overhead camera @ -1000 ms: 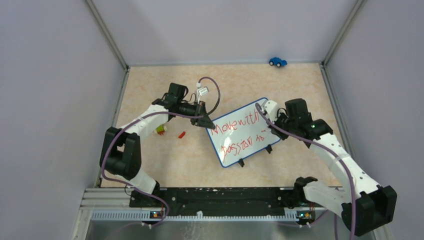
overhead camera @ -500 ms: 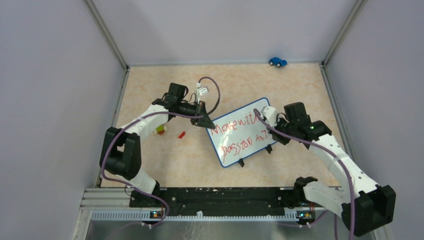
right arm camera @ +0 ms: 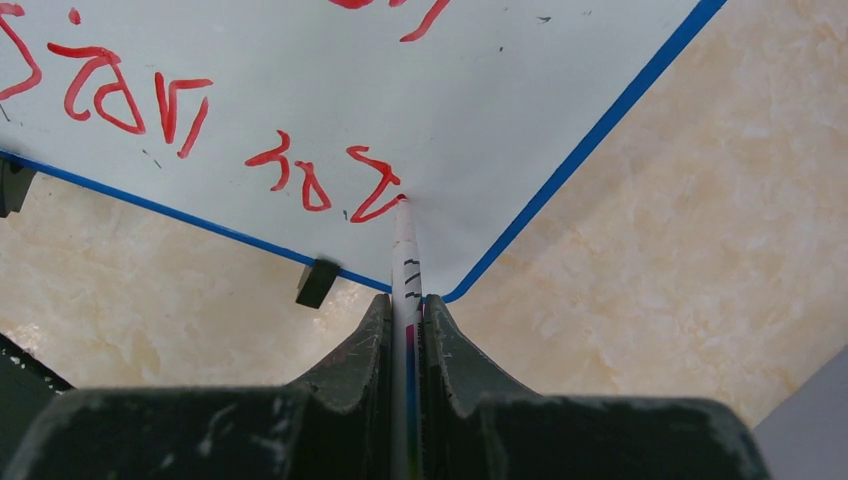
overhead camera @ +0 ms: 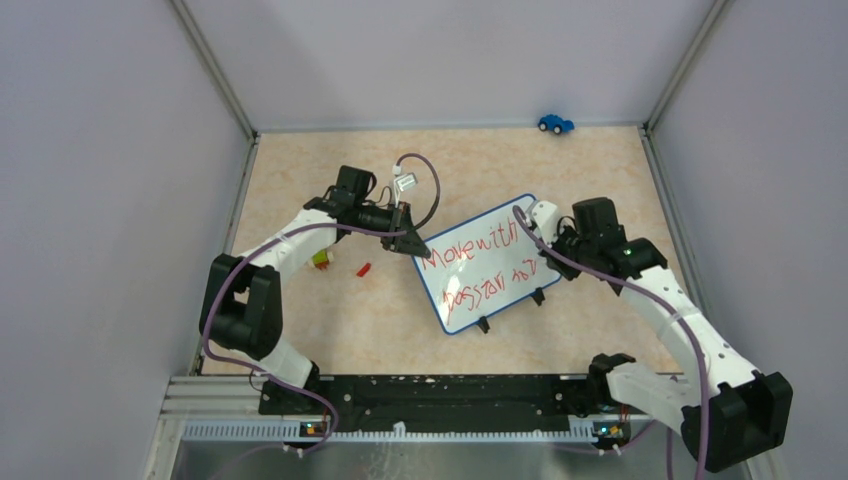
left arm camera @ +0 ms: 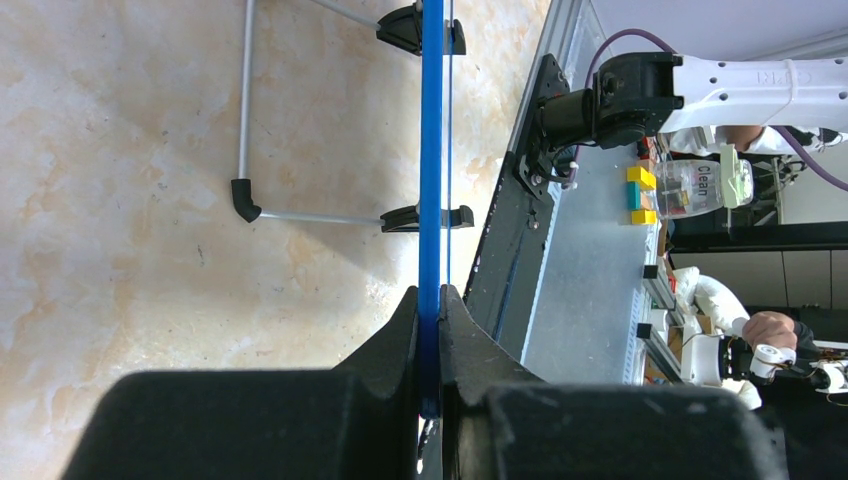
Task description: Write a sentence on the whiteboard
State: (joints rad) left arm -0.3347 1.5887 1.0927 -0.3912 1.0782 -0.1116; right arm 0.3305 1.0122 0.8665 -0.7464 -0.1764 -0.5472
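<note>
Jaws of the left gripper [overhead camera: 410, 243] are clamped on the left corner of the whiteboard [overhead camera: 472, 313], and those of the right gripper [overhead camera: 550, 252] are closed at its right end, above the tail of the sentence [overhead camera: 485, 268], red lettering reading "Move with" over a scrawled second line. From above, the whiteboard lies skewed on the beige marbled bench [overhead camera: 600, 170]. A small red piece [overhead camera: 364, 268] and a yellow-green block [overhead camera: 321, 259] lie near its left corner, and a blue toy car [overhead camera: 555, 123] sits well beyond its far corner, at the foot of the pale lilac wall. The left wrist view shows the left gripper [left arm camera: 429, 295] pinching the thin blue rim [left arm camera: 431, 150] edge-on, with black clip feet [left arm camera: 415, 215] and a wire stand to one side; past the whiteboard stand a clear bottle [left arm camera: 705, 185] and coloured blocks [left arm camera: 638, 195]. The right wrist view shows the right gripper [right arm camera: 405, 300] tight on a white marker [right arm camera: 407, 270] whose tip touches the whiteboard [right arm camera: 450, 100] at the last red stroke of the sentence [right arm camera: 372, 164], close to the rounded corner. I judge the second line to be nearly done. The next move calls for a short, light stroke or a clean lift, since little white remains before the rim.
</note>
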